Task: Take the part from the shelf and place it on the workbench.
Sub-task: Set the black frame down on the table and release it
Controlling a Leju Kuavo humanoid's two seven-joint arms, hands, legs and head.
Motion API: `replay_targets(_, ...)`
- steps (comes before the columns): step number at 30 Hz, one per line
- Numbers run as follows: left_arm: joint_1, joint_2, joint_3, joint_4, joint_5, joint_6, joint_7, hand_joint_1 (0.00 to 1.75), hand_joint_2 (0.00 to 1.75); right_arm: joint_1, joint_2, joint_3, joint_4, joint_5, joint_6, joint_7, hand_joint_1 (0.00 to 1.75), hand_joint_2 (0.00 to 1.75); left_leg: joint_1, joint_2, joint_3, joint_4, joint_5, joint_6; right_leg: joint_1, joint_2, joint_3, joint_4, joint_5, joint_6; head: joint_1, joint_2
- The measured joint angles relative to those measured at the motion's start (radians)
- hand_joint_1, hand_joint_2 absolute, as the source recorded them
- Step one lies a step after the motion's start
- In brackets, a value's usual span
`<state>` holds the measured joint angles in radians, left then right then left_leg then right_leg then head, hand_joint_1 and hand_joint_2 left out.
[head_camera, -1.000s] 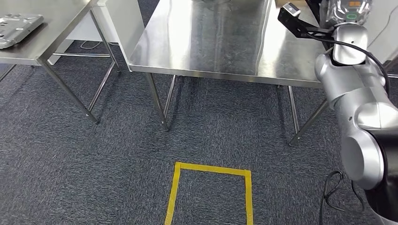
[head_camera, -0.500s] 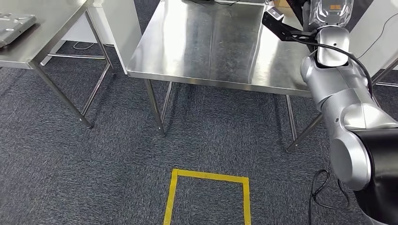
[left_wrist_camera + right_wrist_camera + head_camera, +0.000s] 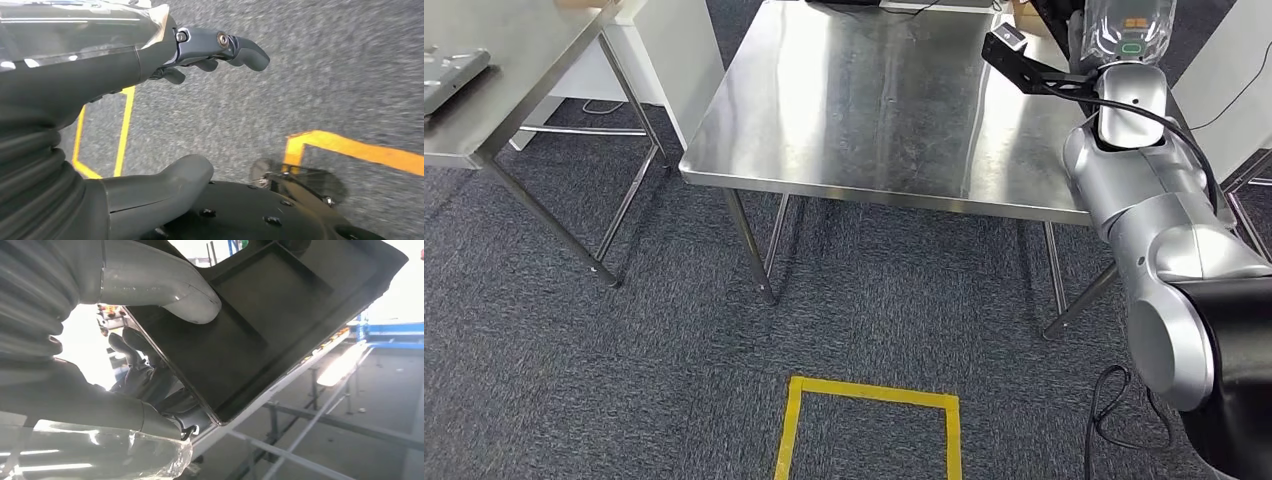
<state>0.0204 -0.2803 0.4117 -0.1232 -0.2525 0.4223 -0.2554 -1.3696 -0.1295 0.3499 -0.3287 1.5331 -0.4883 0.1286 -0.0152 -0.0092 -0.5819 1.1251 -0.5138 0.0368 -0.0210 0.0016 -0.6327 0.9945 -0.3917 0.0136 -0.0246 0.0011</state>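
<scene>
The workbench [image 3: 874, 100], a bare steel table, stands straight ahead in the head view. My right arm [image 3: 1144, 190] is raised along its right side, the wrist [image 3: 1129, 30] reaching the picture's top edge. In the right wrist view my right hand [image 3: 147, 377] grips a dark, shallow tray-shaped part [image 3: 280, 315], with the thumb [image 3: 170, 287] pressed on its inner face and the fingers beneath its edge. The part is tilted in the air. My left hand [image 3: 200, 50] hangs over the carpet with fingers apart and holds nothing.
A second steel table [image 3: 524, 60] at the left carries a grey metal piece [image 3: 449, 70]. A white cabinet [image 3: 679, 50] stands between the tables. A yellow tape square [image 3: 869, 395] marks the carpet in front of me, and a black cable [image 3: 1114, 400] lies at the right.
The whole head view has shifted: more of the workbench top shows and the tape square sits lower in the picture. My right arm stays raised.
</scene>
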Motion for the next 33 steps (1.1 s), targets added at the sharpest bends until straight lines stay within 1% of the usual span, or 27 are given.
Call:
replay_targets(1,0.0,0.0,0.0,0.0,0.0,0.0,0.0,0.0,1.75,0.0,0.001,0.001,0.0,0.0,0.0,0.0,1.75,1.75,0.001,0.001,-0.043,0.064,-0.014,-0.007,0.0,0.001,0.007,0.0,-0.008,-0.006,-0.001,0.0)
replay_targets(2,0.0,0.0,0.0,0.0,0.0,0.0,0.0,0.0,1.75,0.002,0.003,0.002,0.0,0.0,0.0,0.0,1.75,1.75,0.002,0.001,-0.086,0.12,-0.041,-0.012,0.001,0.003,0.015,-0.001,-0.017,-0.01,-0.003,0.0)
replay_targets(3,0.0,0.0,0.0,0.0,0.0,0.0,0.0,0.0,1.75,0.004,0.004,0.003,0.001,0.0,0.0,0.0,1.75,1.75,0.002,0.001,-0.124,0.156,-0.068,-0.015,0.002,0.005,0.025,-0.001,-0.026,-0.011,-0.004,0.0)
replay_targets(4,0.0,0.0,0.0,0.0,0.0,0.0,0.001,0.0,1.75,0.007,0.005,0.003,0.001,0.0,0.0,0.0,1.75,1.75,0.002,0.001,-0.147,0.164,-0.081,-0.015,0.003,0.008,0.036,-0.001,-0.035,-0.01,-0.005,0.0)
replay_targets(5,0.001,0.0,0.0,0.0,0.001,0.0,0.002,0.0,1.75,0.009,0.006,0.003,0.001,0.0,0.0,0.0,1.75,1.75,0.002,0.001,-0.156,0.143,-0.071,-0.013,0.005,0.009,0.049,-0.001,-0.045,-0.01,-0.006,0.0)
replay_targets(6,0.001,0.0,0.0,0.0,0.001,0.0,0.002,0.0,1.75,0.009,0.007,0.003,0.001,0.0,0.0,0.0,1.75,1.75,0.001,0.001,-0.149,0.092,-0.034,-0.007,0.007,0.01,0.063,-0.001,-0.056,-0.009,-0.006,0.0)
replay_targets(8,0.002,0.0,0.0,0.0,0.002,0.0,0.003,0.0,1.75,0.007,0.01,0.003,0.002,0.0,0.001,0.0,1.75,1.75,-0.004,0.0,-0.113,-0.041,0.075,0.012,0.012,0.012,0.09,-0.002,-0.076,-0.006,-0.006,0.0)
replay_targets(9,0.002,0.0,0.0,0.0,0.003,0.0,0.003,0.0,1.75,0.005,0.011,0.003,0.002,0.0,0.001,0.0,1.75,1.75,-0.007,0.0,-0.097,-0.087,0.108,0.021,0.014,0.013,0.099,-0.004,-0.085,-0.002,-0.005,0.0)
replay_targets(10,0.002,0.0,0.0,0.0,0.004,0.0,0.003,0.0,1.75,0.003,0.012,0.004,0.003,0.0,0.002,0.0,1.75,1.75,-0.01,0.0,-0.086,-0.113,0.126,0.028,0.016,0.015,0.104,-0.006,-0.092,0.002,-0.006,0.0)
replay_targets(12,0.002,-0.001,0.0,0.0,0.006,0.0,0.002,0.0,1.75,-0.003,0.012,0.004,0.004,0.0,0.003,0.0,1.75,1.75,-0.012,0.0,-0.069,-0.124,0.123,0.036,0.02,0.017,0.114,-0.004,-0.096,0.014,-0.005,0.0)
replay_targets(14,0.002,-0.004,0.0,0.0,0.007,0.0,0.002,0.0,1.75,-0.007,0.012,0.004,0.004,0.0,0.003,0.0,1.75,1.75,-0.007,0.001,-0.046,-0.137,0.123,0.045,0.02,0.014,0.103,0.033,-0.1,0.021,-0.003,0.0)
replay_targets(15,0.002,-0.004,0.0,0.0,0.007,0.0,0.001,0.0,1.75,-0.01,0.012,0.004,0.004,0.0,0.004,-0.001,1.75,1.75,-0.005,0.001,-0.035,-0.141,0.121,0.049,0.019,0.013,0.078,0.075,-0.105,0.023,-0.001,0.0)
replay_targets(16,0.002,-0.005,0.0,0.0,0.009,0.001,-0.001,0.0,1.75,-0.013,0.012,0.004,0.004,0.0,0.005,-0.002,1.75,1.75,-0.003,0.001,-0.027,-0.145,0.116,0.052,0.017,0.011,0.038,0.136,-0.117,0.024,0.001,0.0)
replay_targets(18,0.002,-0.005,0.001,0.0,0.012,0.001,-0.005,0.0,1.75,-0.014,0.011,0.004,0.005,0.0,0.011,-0.005,1.75,1.75,-0.002,0.0,-0.016,-0.146,0.104,0.056,0.014,0.01,-0.048,0.259,-0.155,0.026,0.003,0.0)
replay_targets(19,0.003,-0.005,0.001,0.0,0.014,0.001,-0.007,0.0,1.75,-0.011,0.009,0.004,0.006,0.0,0.014,-0.007,1.75,1.75,-0.002,-0.003,-0.008,-0.146,0.097,0.056,0.011,0.01,-0.079,0.288,-0.17,0.029,0.004,0.0)
replay_targets(20,0.003,-0.005,0.001,0.0,0.017,0.0,-0.009,0.0,1.75,-0.01,0.008,0.004,0.007,0.0,0.018,-0.01,1.75,1.75,-0.002,-0.005,0.001,-0.146,0.089,0.054,0.009,0.009,-0.094,0.283,-0.171,0.034,0.004,0.0)
replay_targets(21,0.003,-0.005,0.001,0.0,0.019,0.0,-0.011,0.0,1.75,-0.009,0.006,0.004,0.007,0.0,0.02,-0.013,1.75,1.75,-0.002,-0.008,0.011,-0.146,0.081,0.052,0.007,0.008,-0.092,0.243,-0.15,0.043,0.004,0.0)
replay_targets(22,0.003,-0.005,0.002,0.0,0.021,0.0,-0.013,0.0,1.75,-0.01,0.004,0.004,0.008,0.0,0.022,-0.017,1.75,1.75,-0.001,-0.01,0.023,-0.146,0.072,0.049,0.005,0.006,-0.076,0.175,-0.108,0.054,0.005,0.0)
replay_targets(23,0.003,-0.005,0.002,0.0,0.022,0.0,-0.015,0.0,1.75,-0.011,0.002,0.004,0.008,0.0,0.024,-0.02,1.75,1.75,-0.002,-0.011,0.033,-0.145,0.062,0.045,0.004,0.002,-0.055,0.097,-0.058,0.064,0.005,0.0)
replay_targets(24,0.004,-0.005,0.003,0.0,0.023,-0.001,-0.017,0.0,1.75,-0.014,-0.002,0.004,0.008,0.0,0.027,-0.023,1.75,1.75,-0.004,-0.013,0.041,-0.144,0.052,0.04,0.004,-0.002,-0.036,0.035,-0.02,0.063,0.005,0.0)
replay_targets(25,0.004,-0.005,0.004,0.0,0.025,-0.001,-0.02,0.0,1.75,-0.016,-0.005,0.004,0.009,0.0,0.029,-0.026,1.75,1.75,-0.005,-0.013,0.047,-0.144,0.043,0.034,0.008,-0.005,-0.021,-0.004,0.007,0.055,0.005,0.0)
replay_targets(26,0.004,-0.005,0.007,0.0,0.027,-0.001,-0.022,0.0,1.75,-0.017,-0.008,0.004,0.009,0.0,0.031,-0.028,1.75,1.75,-0.007,-0.013,0.05,-0.14,0.037,0.029,0.01,-0.005,-0.014,-0.021,0.017,0.041,0.004,0.0)
replay_targets(27,0.005,-0.005,0.009,0.0,0.028,-0.002,-0.023,0.0,1.75,-0.018,-0.01,0.004,0.009,0.0,0.033,-0.03,1.75,1.75,-0.007,-0.012,0.052,-0.138,0.031,0.024,0.01,-0.004,-0.008,-0.02,0.015,0.026,0.003,0.0)
replay_targets(29,0.005,-0.005,0.014,0.0,0.03,-0.002,-0.025,0.0,1.75,-0.021,-0.014,0.004,0.009,-0.001,0.034,-0.033,1.75,1.75,-0.007,-0.009,0.044,-0.11,0.021,0.015,0.004,0.0,0.005,-0.022,0.014,0.01,0.003,0.0)
replay_targets(30,0.005,-0.004,0.015,0.0,0.03,-0.002,-0.026,0.0,1.75,-0.023,-0.015,0.004,0.008,-0.001,0.034,-0.034,1.75,1.75,-0.005,-0.007,0.024,-0.074,0.01,0.008,0.002,0.0,0.013,-0.022,0.009,0.004,0.0,0.0)
replay_targets(31,0.005,-0.004,0.017,0.0,0.03,-0.002,-0.026,0.0,1.75,-0.025,-0.016,0.004,0.008,-0.001,0.034,-0.035,1.75,1.75,-0.003,-0.005,-0.008,-0.019,-0.008,0.001,0.001,0.001,0.019,-0.023,0.004,-0.002,-0.002,0.0)
replay_targets(33,0.005,-0.004,0.02,0.0,0.03,-0.001,-0.027,0.0,1.75,-0.026,-0.016,0.004,0.008,-0.001,0.034,-0.036,1.75,1.75,0.002,-0.001,-0.093,0.111,-0.055,-0.012,0.002,0.004,0.028,-0.022,-0.007,-0.01,-0.007,0.0)
